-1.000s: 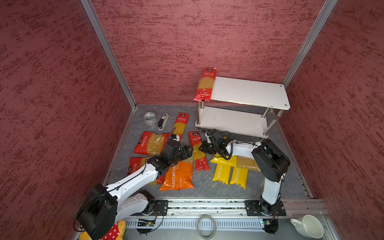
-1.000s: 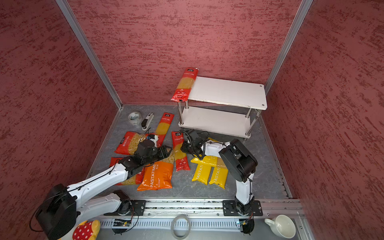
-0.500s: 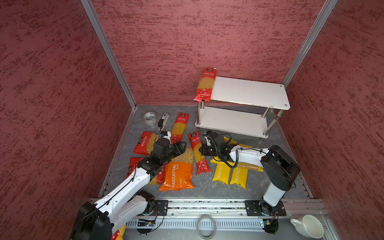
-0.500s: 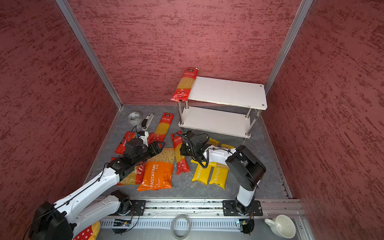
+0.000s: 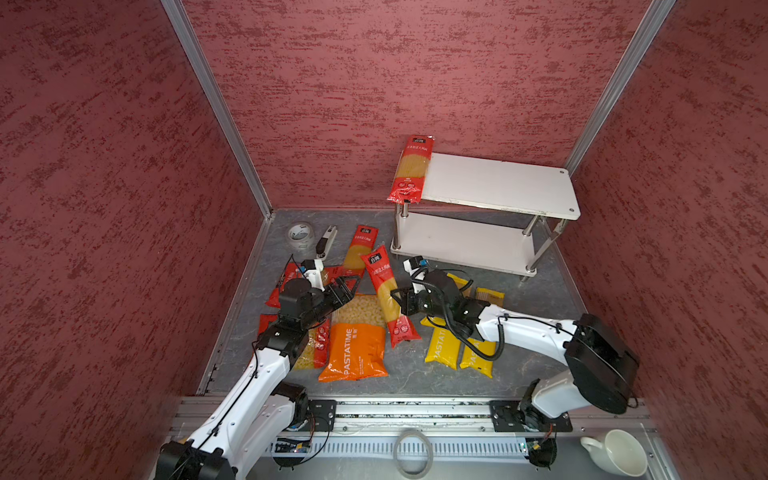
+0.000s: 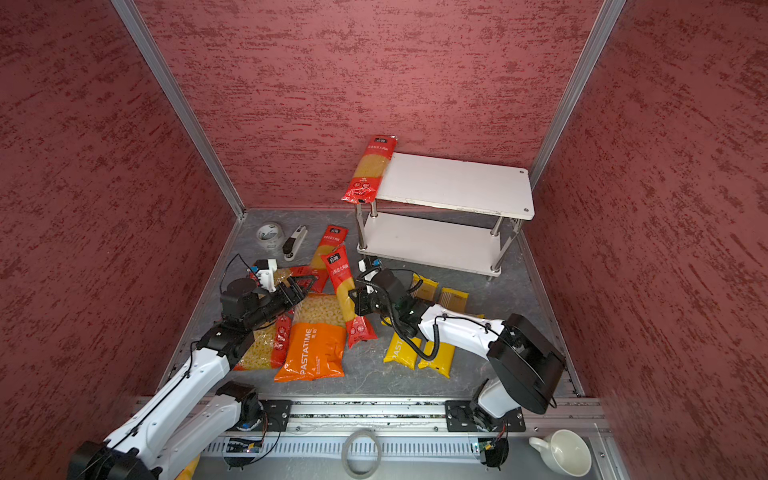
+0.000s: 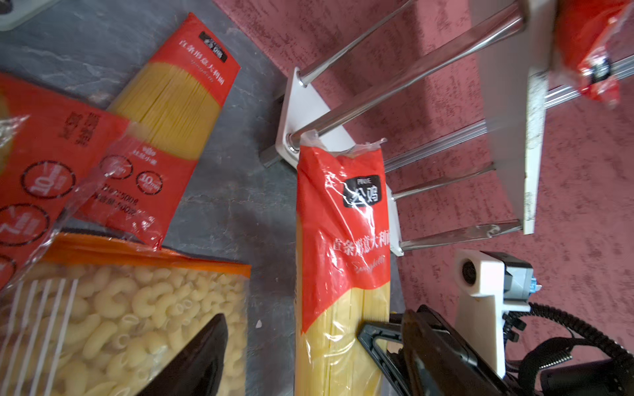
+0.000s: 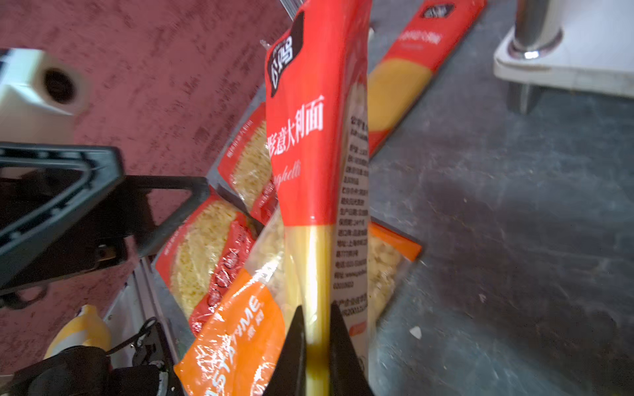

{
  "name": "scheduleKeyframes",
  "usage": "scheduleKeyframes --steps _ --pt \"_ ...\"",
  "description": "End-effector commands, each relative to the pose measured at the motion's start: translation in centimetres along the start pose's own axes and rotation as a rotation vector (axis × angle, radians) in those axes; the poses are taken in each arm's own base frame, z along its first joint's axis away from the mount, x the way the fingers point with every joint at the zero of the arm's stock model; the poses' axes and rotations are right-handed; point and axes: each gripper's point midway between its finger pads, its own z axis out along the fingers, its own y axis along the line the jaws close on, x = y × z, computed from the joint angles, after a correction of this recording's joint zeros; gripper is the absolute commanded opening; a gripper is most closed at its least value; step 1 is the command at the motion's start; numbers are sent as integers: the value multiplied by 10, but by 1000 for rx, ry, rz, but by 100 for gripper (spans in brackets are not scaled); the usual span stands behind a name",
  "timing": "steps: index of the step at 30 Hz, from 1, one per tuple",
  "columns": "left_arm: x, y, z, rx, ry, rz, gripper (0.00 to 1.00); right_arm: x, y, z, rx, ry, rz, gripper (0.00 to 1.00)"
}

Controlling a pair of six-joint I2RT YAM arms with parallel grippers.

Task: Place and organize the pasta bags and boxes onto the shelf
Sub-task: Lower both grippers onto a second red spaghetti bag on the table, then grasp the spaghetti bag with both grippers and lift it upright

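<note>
Whereas a second before its jaws stood apart, we noted the right gripper [image 8: 314,343] had clamped the red spaghetti pack [image 5: 382,286] mid-length. The pack hung tilted above the floor before the shelf [image 5: 490,183]. The left gripper [image 5: 348,286] had spread wider, empty, above the orange PASTATIME pack [image 5: 353,349]. Held pack: long, red-ended, yellow strands visible.

PASTATIME in white on orange pack [image 5: 353,353].

Right gripper [image 6: 354,300] grips the red spaghetti pack [image 6: 340,276] mid-length.
</note>
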Motion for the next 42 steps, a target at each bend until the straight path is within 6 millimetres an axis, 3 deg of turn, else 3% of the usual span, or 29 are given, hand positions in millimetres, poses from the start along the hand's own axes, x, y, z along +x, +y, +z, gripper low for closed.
scheduleKeyframes --steps 1,7,9,13,19,24,28,37,40,42 --pt "-11 -44 -3 182 7 126 81 -93 73 -45 -224 -360 -84 0" --pt "-21 -68 5 255 17 274 81 -109 107 -70 -331 -426 -116 0" --pt "-28 -85 6 318 7 311 80 -109 115 -74 -343 -431 -137 0" --pt "-38 -112 3 416 -19 371 78 -108 121 -79 -356 -438 -156 0" --pt "-41 -128 9 512 -7 425 70 -109 134 -90 -409 -456 -161 0" --pt "-42 -144 7 583 -1 435 56 -108 130 -91 -397 -465 -156 0" --pt "-39 -157 4 616 3 458 35 -104 124 -86 -376 -458 -151 1" --pt "-45 -180 0 633 -14 522 9 -89 101 -77 -319 -434 -125 22" --pt "-53 -193 -4 648 -33 548 7 -87 93 -81 -314 -425 -110 29" --pt "-59 -202 -6 654 -45 569 4 -86 91 -82 -319 -378 -122 39"
